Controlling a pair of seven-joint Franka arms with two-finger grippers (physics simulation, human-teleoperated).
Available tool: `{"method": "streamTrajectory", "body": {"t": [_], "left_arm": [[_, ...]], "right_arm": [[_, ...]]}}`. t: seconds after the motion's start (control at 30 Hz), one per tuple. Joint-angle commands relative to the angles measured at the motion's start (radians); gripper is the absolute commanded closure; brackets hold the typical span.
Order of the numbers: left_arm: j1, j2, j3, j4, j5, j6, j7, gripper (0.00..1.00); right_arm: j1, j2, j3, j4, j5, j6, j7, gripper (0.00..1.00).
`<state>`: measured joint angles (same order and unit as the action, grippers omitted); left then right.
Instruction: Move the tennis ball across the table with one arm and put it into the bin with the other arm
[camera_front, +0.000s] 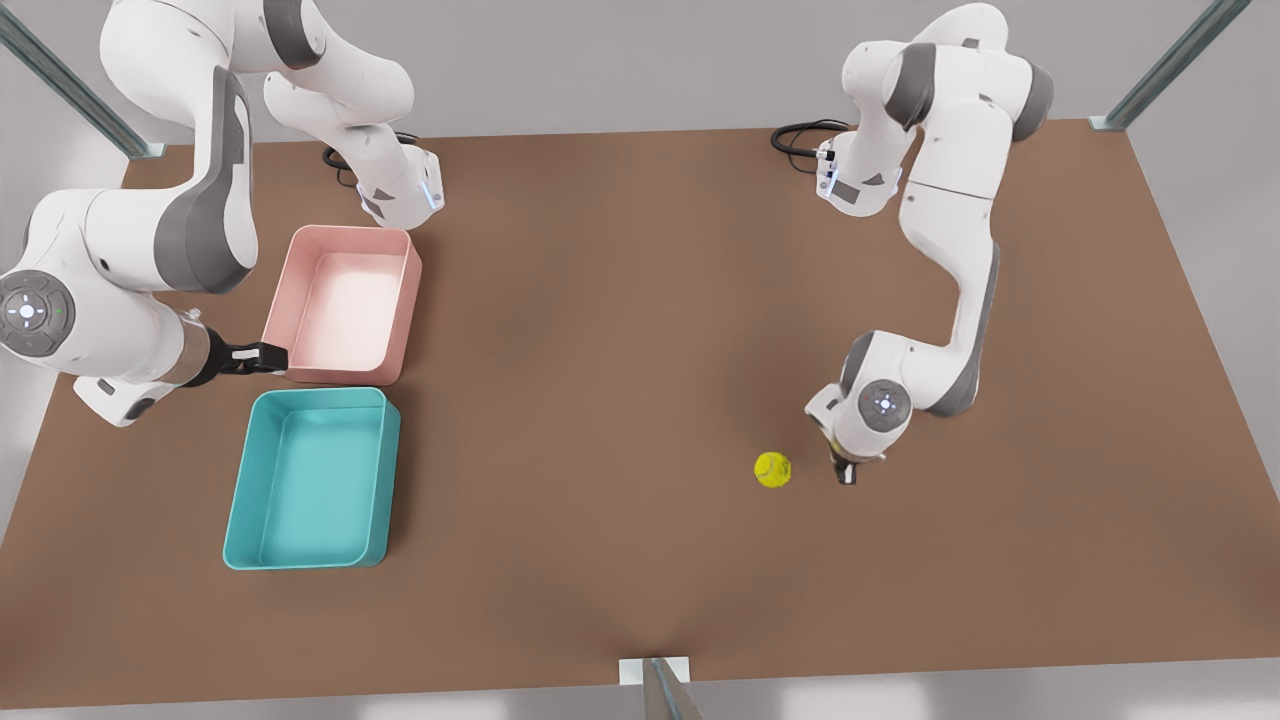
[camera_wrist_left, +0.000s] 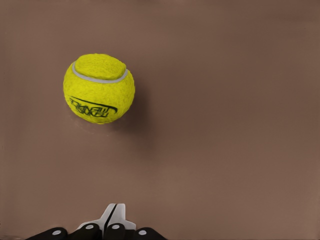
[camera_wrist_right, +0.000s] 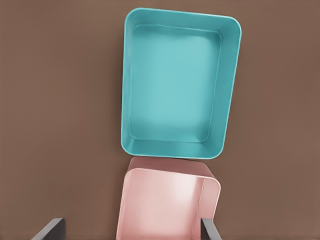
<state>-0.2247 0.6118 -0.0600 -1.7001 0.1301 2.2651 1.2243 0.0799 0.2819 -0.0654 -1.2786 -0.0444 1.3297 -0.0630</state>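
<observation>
Ball waits beside shut pincer

Ball (camera_front: 772, 469) rests free on the tabletop (camera_front: 620, 330), just beside the left pincer (camera_front: 846, 474), whose fingers are pressed together with nothing between them. The right pincer (camera_front: 262, 357) hangs spread wide and empty at the pink bin (camera_front: 345, 303), near the teal bin (camera_front: 310, 480), well apart from the ball. A nudge off the ball's centre could send it rolling astray, beyond the other arm's reach

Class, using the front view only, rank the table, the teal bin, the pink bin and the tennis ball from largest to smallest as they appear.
1. the table
2. the teal bin and the pink bin: look alike, left unranked
3. the tennis ball
</observation>
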Motion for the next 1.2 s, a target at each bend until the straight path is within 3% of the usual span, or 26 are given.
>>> {"method": "streamTrajectory", "body": {"t": [0.0, 0.2, 0.3, 0.33, 0.4, 0.43, 0.47, 0.5, 0.57, 0.67, 0.77, 0.93, 1.17], "left_arm": [[0.005, -0.024, 0.0, 0.0, -0.098, -0.024, -0.944, 0.79], [0.007, -0.116, 0.072, 0.066, -0.098, -0.24, -0.907, 0.79], [0.054, -0.145, 0.101, 0.309, -0.09, -0.583, -0.833, 0.79], [0.094, -0.145, 0.072, 0.48, -0.081, -0.806, -0.841, 0.79], [0.136, -0.171, -0.03, 0.59, -0.046, -0.927, -1.055, 0.79], [0.146, -0.208, -0.024, 0.588, -0.049, -0.964, -1.071, 0.7], [0.148, -0.24, -0.024, 0.559, -0.056, -1.002, -1.091, 0.0], [0.143, -0.27, -0.021, 0.544, -0.043, -1.013, -1.15, 0.0], [0.142, -0.287, -0.023, 0.478, -0.073, -0.874, -1.631, 0.0], [0.166, -0.254, -0.02, 0.484, -0.118, -0.875, -1.634, 0.0], [0.18, -0.254, -0.021, 0.485, -0.153, -0.875, -1.6, 0.0], [0.225, -0.239, -0.02, 0.485, -0.211, -0.874, -1.583, 0.0], [0.288, -0.221, -0.023, 0.498, -0.227, -0.779, -1.553, 0.0]], "right_arm": [[0.0, -0.001, -0.001, 0.001, -0.002, -0.001, -0.012, 0.0], [0.0, -0.001, -0.001, 0.001, -0.002, -0.001, -0.012, 0.0], [0.004, 0.016, 0.001, -0.002, 0.006, -0.001, -0.012, 0.0], [0.023, 0.025, 0.001, -0.002, 0.005, -0.001, -0.012, 0.0], [0.086, 0.075, 0.006, -0.01, 0.024, 0.02, -0.008, 0.0], [0.15, 0.109, 0.01, -0.004, 0.015, 0.081, 0.038, 0.0], [0.219, 0.131, 0.016, -0.002, -0.022, 0.17, 0.225, 0.0], [0.238, 0.157, 0.016, -0.001, -0.019, 0.184, 0.291, 0.0], [0.285, 0.212, 0.016, 0.002, -0.017, 0.295, 0.443, 0.0], [0.308, 0.295, 0.016, 0.013, -0.011, 0.405, 0.505, 0.0], [0.379, 0.352, 0.003, -0.016, 0.038, 0.586, 0.753, 0.0], [0.48, 0.35, -0.04, -0.266, 0.113, 0.959, 0.89, 0.0], [0.514, 0.312, -0.044, -0.469, 0.116, 1.148, 0.879, 0.0]]}}
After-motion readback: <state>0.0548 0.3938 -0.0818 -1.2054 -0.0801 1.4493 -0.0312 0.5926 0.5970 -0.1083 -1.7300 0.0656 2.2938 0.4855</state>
